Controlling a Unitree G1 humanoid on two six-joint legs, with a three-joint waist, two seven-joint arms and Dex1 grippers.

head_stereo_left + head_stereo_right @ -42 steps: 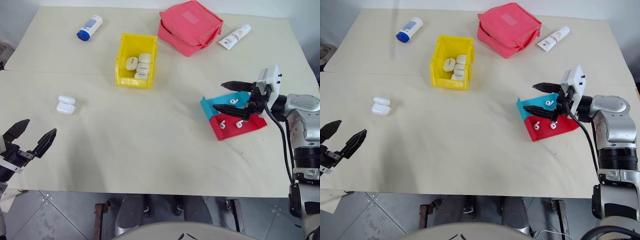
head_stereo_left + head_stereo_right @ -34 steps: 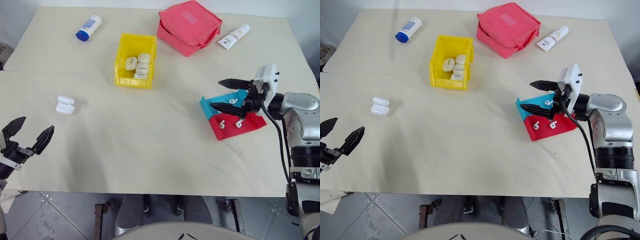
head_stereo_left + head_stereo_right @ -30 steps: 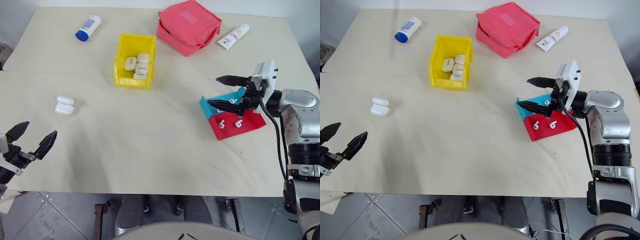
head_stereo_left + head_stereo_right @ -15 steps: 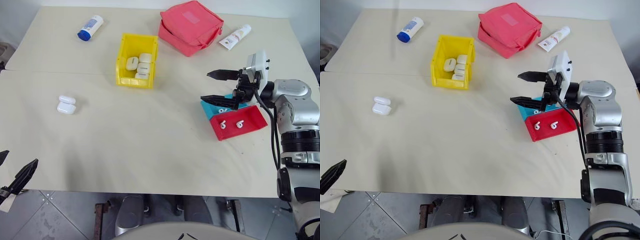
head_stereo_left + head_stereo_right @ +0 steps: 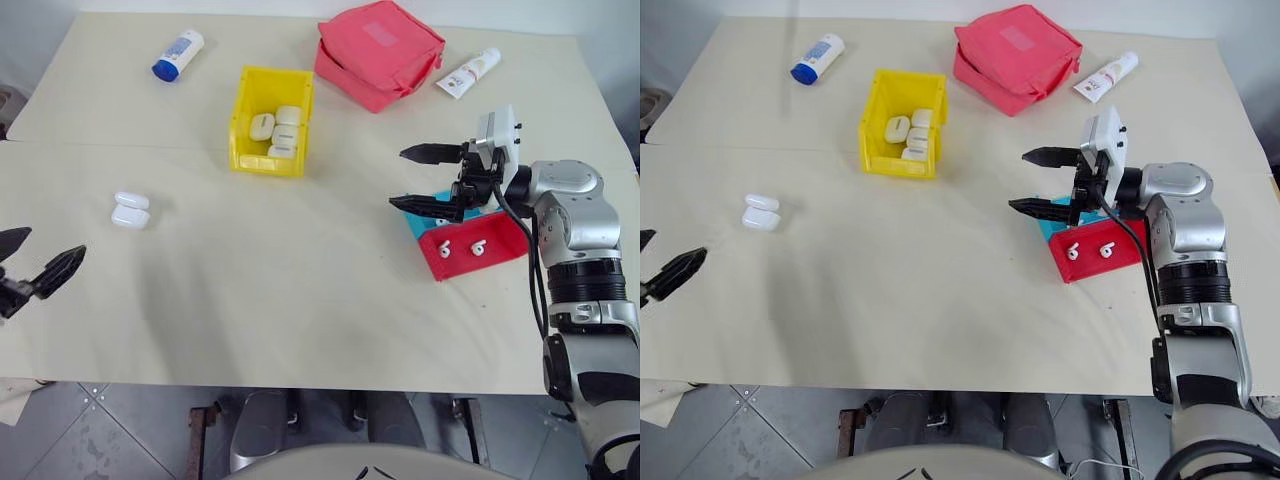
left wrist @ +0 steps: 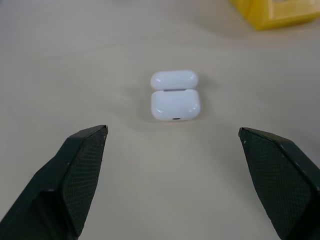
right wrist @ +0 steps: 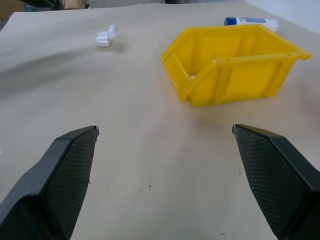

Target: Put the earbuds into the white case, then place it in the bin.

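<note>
On the bench (image 5: 300,300), lying lid-open toward the left side: white case (image 5: 131,209), just ahead of left end effector (image 5: 30,268), spread wide, gripping nothing. Sitting in red tray (image 5: 475,252): two earbuds (image 5: 461,246), beside right end effector (image 5: 427,179), hovering wide apart, empty. Standing farther back: yellow bin (image 5: 270,120), containing several white cases.

Glossy white case (image 5: 131,209) lying lid-open on the tabletop at 9 o'clock. Two tiny white earbuds (image 5: 461,247) resting in a red tray at 3 o'clock. Yellow bin (image 5: 271,121) upright at 12 o'clock, holding several white cases.
</note>
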